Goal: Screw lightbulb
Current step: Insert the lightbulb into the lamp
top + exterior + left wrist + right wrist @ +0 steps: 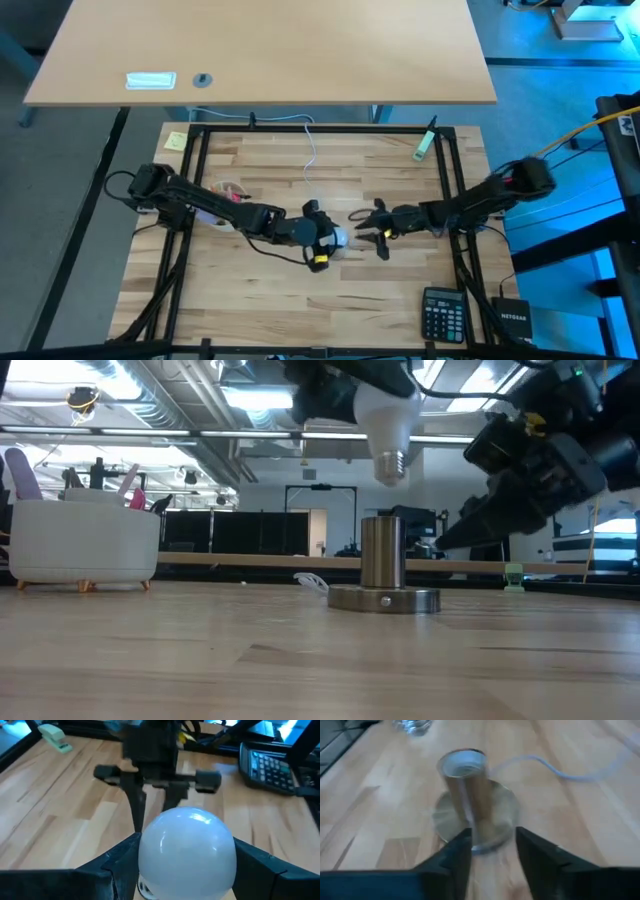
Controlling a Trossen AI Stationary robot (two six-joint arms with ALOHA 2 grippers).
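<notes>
The white frosted lightbulb (388,412) is in my left gripper (330,240), which is shut on it near the table's middle. Its grey screw base (389,465) points down, just above the open top of the silvery socket tube (381,550). The tube stands on its round disc (384,600) on the table. My right gripper (492,845) is open, close on the socket's right. Its fingers stand on either side of the disc's near rim; I cannot tell whether they touch it. The bulb also fills the left wrist view (187,850). My left gripper pinches the bulb's round glass globe (150,855) between its two fingers, one on each side. The fingers come slanting down from the table's left. The bulb hangs upright with its base down, clear of the socket and the table.
A thin white cord (312,150) runs from the socket toward the far edge. A black calculator (443,312) lies at the near right, a green tool (425,145) at the far right. A white tub stands at the left, under the left arm.
</notes>
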